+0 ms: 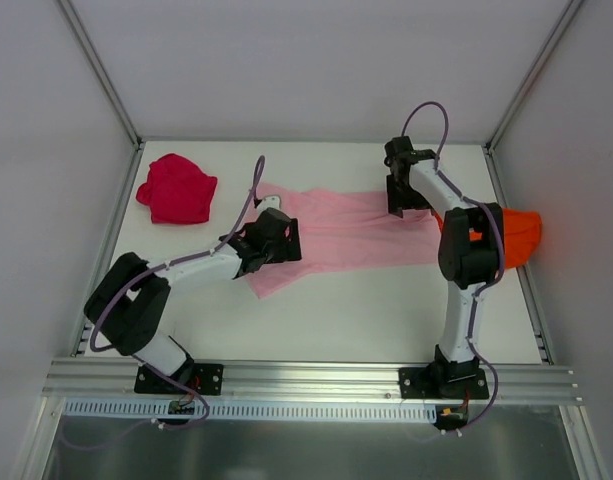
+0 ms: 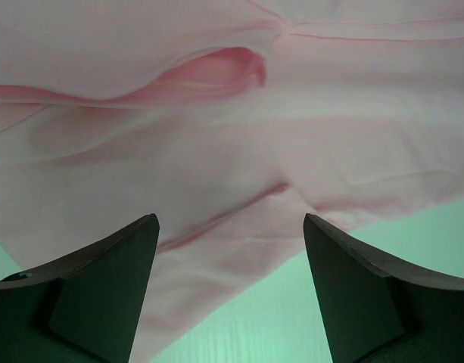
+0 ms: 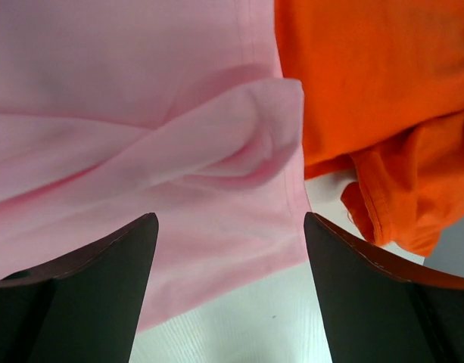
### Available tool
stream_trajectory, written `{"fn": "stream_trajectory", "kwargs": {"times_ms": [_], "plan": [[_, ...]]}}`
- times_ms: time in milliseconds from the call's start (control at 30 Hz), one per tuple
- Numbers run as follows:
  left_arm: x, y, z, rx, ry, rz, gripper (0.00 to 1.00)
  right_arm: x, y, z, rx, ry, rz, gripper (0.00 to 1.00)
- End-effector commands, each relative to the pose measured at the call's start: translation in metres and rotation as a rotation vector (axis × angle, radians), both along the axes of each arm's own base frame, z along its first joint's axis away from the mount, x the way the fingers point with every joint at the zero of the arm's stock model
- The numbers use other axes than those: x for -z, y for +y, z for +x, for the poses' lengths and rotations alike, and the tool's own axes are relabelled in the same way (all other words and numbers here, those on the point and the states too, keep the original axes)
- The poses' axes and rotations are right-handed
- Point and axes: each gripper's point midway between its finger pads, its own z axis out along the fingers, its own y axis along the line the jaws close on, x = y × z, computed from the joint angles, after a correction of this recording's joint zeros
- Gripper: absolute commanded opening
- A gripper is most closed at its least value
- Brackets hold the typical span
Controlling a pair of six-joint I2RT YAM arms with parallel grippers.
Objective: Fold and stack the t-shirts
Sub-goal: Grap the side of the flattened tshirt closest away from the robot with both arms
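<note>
The light pink soft cloth t-shirt (image 1: 351,235) lies spread across the middle of the white table (image 1: 366,320), drawn out from left to right. This is probably so it can be smoothed before folding. It is not flat: creases run along it, and a loose flap is doubled over at its right end.

The left gripper (image 1: 276,240) hangs over the shirt's left end. Its fingers (image 2: 103,280) are spread wide, with cloth below them and nothing caught between. The right gripper (image 1: 399,195) sits over the far right end, likewise released, and its fingers (image 3: 95,280) straddle the doubled flap near the hem. One arm at each end suits a two-sided pull or fold.

The crumpled crimson-red cloth t-shirt (image 1: 176,188) lies at the far left. The bright orange cloth t-shirt (image 1: 521,235) is bunched at the right, close against the pink one's edge. Both seem set aside for later turns.
</note>
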Motion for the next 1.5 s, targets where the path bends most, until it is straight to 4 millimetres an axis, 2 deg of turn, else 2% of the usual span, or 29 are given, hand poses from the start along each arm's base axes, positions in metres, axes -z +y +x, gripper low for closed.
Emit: {"fn": "stream_trajectory", "kwargs": {"times_ms": [0, 33, 67, 167, 267, 300, 333, 367, 400, 433, 533, 600, 633, 667, 733, 833, 1133, 1233, 1267, 1333, 1467], "plan": [[-0.042, 0.008, 0.001, -0.081, -0.164, 0.026, 0.79, -0.065, 0.008, -0.006, 0.019, -0.196, 0.026, 0.83], [-0.044, 0.002, -0.007, -0.06, -0.18, 0.031, 0.8, -0.069, 0.008, -0.012, 0.022, -0.21, 0.029, 0.83], [-0.047, 0.003, -0.01, -0.063, -0.197, 0.034, 0.8, -0.076, 0.017, -0.013, 0.003, -0.25, 0.032, 0.82], [-0.047, 0.009, -0.02, -0.082, -0.209, 0.03, 0.81, -0.088, 0.02, -0.04, -0.025, -0.255, 0.016, 0.83], [-0.033, 0.019, -0.03, -0.11, -0.167, 0.047, 0.81, -0.088, 0.025, -0.063, -0.004, -0.28, 0.101, 0.83], [-0.027, 0.025, -0.032, -0.128, -0.16, 0.07, 0.81, -0.076, 0.024, -0.076, 0.003, -0.26, 0.11, 0.83], [-0.024, 0.027, -0.032, -0.137, -0.159, 0.075, 0.81, -0.089, 0.026, -0.081, 0.028, -0.326, 0.162, 0.83], [-0.018, 0.029, -0.034, -0.142, -0.15, 0.089, 0.83, -0.088, 0.032, -0.089, 0.024, -0.334, 0.211, 0.83], [-0.015, 0.03, -0.034, -0.147, -0.145, 0.097, 0.83, -0.075, 0.031, -0.103, 0.034, -0.315, 0.231, 0.84], [-0.013, 0.03, -0.034, -0.148, -0.142, 0.102, 0.83, -0.088, 0.039, -0.107, 0.044, -0.38, 0.308, 0.84], [-0.001, 0.033, -0.033, -0.168, -0.13, 0.129, 0.84, -0.087, 0.046, -0.12, 0.027, -0.406, 0.355, 0.86], [0.008, 0.033, -0.031, -0.171, -0.119, 0.15, 0.85, -0.085, 0.039, -0.119, 0.028, -0.393, 0.293, 0.87], [0.01, 0.033, -0.03, -0.174, -0.114, 0.158, 0.85, -0.089, 0.027, -0.12, 0.053, -0.371, 0.219, 0.87], [0.014, 0.032, -0.029, -0.176, -0.109, 0.167, 0.85, -0.075, 0.024, -0.119, 0.059, -0.318, 0.166, 0.87], [0.018, 0.031, -0.027, -0.179, -0.106, 0.176, 0.85, -0.066, 0.015, -0.12, 0.078, -0.292, 0.089, 0.87], [0.026, 0.035, -0.024, -0.198, -0.097, 0.222, 0.85, -0.051, 0.013, -0.117, 0.08, -0.259, 0.048, 0.87], [0.034, 0.042, -0.019, -0.215, -0.099, 0.303, 0.84, -0.049, 0.014, -0.112, 0.071, -0.261, 0.036, 0.87], [0.034, 0.04, -0.019, -0.203, -0.097, 0.295, 0.77, -0.045, 0.013, -0.111, 0.073, -0.255, 0.023, 0.87], [0.034, 0.04, -0.021, -0.204, -0.094, 0.291, 0.67, -0.045, 0.013, -0.111, 0.073, -0.254, 0.023, 0.87], [0.035, 0.042, -0.024, -0.206, -0.085, 0.289, 0.56, -0.046, 0.013, -0.11, 0.073, -0.256, 0.02, 0.87], [0.029, 0.045, -0.027, -0.212, -0.084, 0.291, 0.46, -0.048, 0.013, -0.109, 0.073, -0.264, 0.019, 0.87]]}}
